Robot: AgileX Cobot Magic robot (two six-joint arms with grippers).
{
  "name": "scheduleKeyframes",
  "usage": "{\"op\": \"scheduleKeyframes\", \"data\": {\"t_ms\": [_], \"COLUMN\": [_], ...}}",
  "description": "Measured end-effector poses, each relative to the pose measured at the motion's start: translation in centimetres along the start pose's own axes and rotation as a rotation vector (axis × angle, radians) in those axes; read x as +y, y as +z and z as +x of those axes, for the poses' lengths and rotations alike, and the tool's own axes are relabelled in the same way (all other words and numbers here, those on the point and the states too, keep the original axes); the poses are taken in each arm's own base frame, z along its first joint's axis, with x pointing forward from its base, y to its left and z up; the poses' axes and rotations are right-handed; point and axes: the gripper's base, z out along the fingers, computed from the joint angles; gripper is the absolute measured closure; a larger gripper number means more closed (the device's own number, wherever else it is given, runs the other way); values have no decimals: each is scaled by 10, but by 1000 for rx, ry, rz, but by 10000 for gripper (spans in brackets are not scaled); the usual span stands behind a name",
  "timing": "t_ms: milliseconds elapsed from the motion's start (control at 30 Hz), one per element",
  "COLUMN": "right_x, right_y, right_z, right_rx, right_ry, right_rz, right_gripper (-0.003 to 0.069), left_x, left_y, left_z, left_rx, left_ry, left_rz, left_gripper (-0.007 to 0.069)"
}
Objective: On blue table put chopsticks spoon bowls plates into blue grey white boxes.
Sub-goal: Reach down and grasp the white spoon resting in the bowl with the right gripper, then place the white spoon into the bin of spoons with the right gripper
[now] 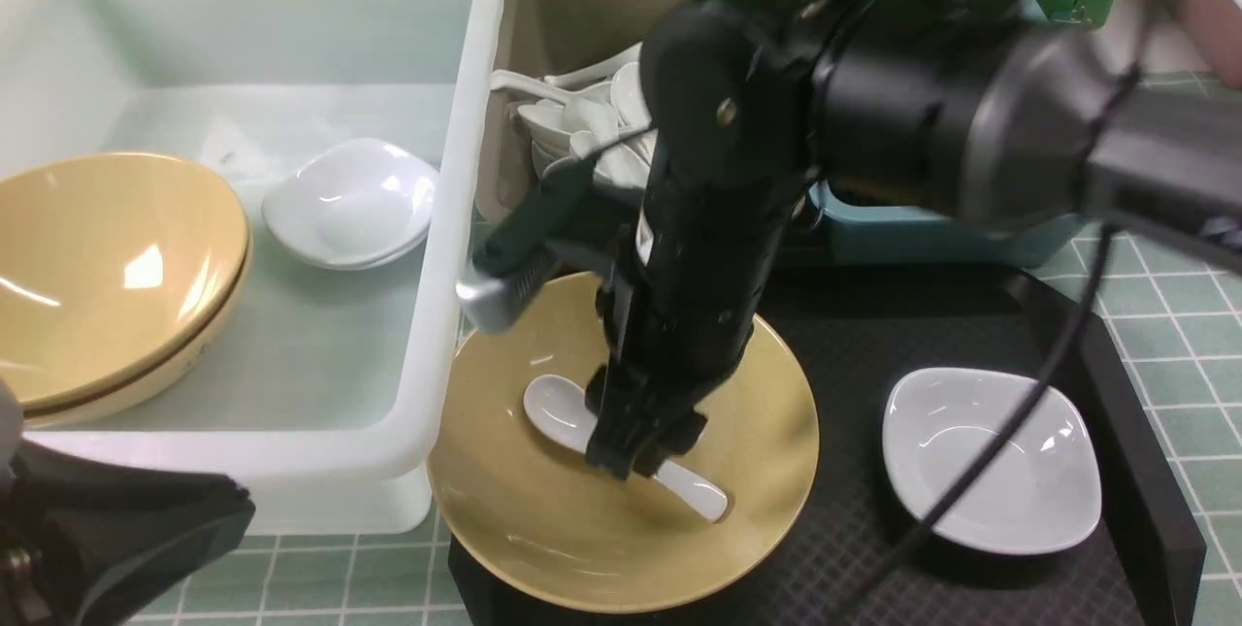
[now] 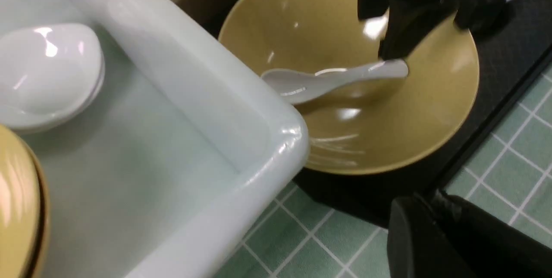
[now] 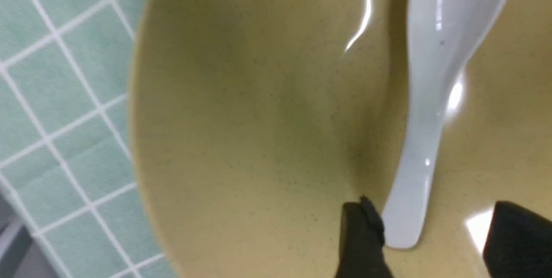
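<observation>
1. Bins, qty 3, all on the tiled table (image 1: 1164, 315).
   - The white bin (image 1: 456, 218) stands at left.
   - The grey-brown bin (image 1: 563, 24) stands behind centre.
   - The blue bin (image 1: 931, 238) stands right of the grey-brown one, mostly hidden by the R arm.

2. Bowls, qty 3.
   - Two stacked bowls (image 1: 107, 267) lean at the L end of the white bin.
   - One bowl (image 1: 543, 519) sits at the L end of the black tray (image 1: 873, 568), just beside the white bin.

3. Dishes, qty 3.
   - Two nested dishes (image 1: 349, 204) lie in the white bin, near its R wall.
   - One dish (image 1: 990, 471) lies on the tray, right of the bowl and apart from it.

4. Spoons.
   - One spoon (image 1: 558, 408) lies inside the tray bowl, scoop toward the white bin, handle toward front R.
   - A spoon pile (image 1: 582, 116) sits in the grey-brown bin; qty cannot be told.

5. The R gripper (image 1: 645, 451) reaches down into the tray bowl over the spoon handle.
   - Its jaws stand wide, one finger each side of the handle end.
   - In the R wrist view, one of the fingertips (image 3: 360, 239) sits just beside the handle; the other is well apart.
   - The spoon rests on the bowl and is not clamped.

6. The L gripper (image 1: 223, 510) is raised at front L, near the white bin's front wall. Its jaws are closed together with nothing between them.
</observation>
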Motion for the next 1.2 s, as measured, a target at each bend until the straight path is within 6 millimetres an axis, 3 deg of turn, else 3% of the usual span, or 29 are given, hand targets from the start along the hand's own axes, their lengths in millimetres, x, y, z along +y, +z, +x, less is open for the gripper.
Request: {"op": "scheduleKeyframes", "data": {"t_ms": [233,467,600,767,800,1033,1200], "right_x": [-6,-12,-14,-15,-15,-17,-33], "right_y": [37,62,67,68,68,45,-14], "right_z": [-10,-14,-15,-15,-15,-23,-34], "right_rx": [21,37,40,38,38,29,-104], "right_ry": [-5,-32,-30,-21,-21,-30,-21], "right_rz": [0,34,51,58,59,81,203], "right_gripper": [165,163,235,463,468,461,461], "left_x": [1,1,1,2,2,7,22], "left_y": [0,0,0,4,5,30,43], "left_z": [-4,-4,-5,-9,-10,-34,-73], "left_rx": [-44,-45,-54,-74,-72,-39,2], "left_ry": [5,2,2,-35,-40,-74,-77], "left_rz": [-11,-11,-12,-13,-12,-37,-148], "left_gripper": [623,623,623,623,623,623,623]}}
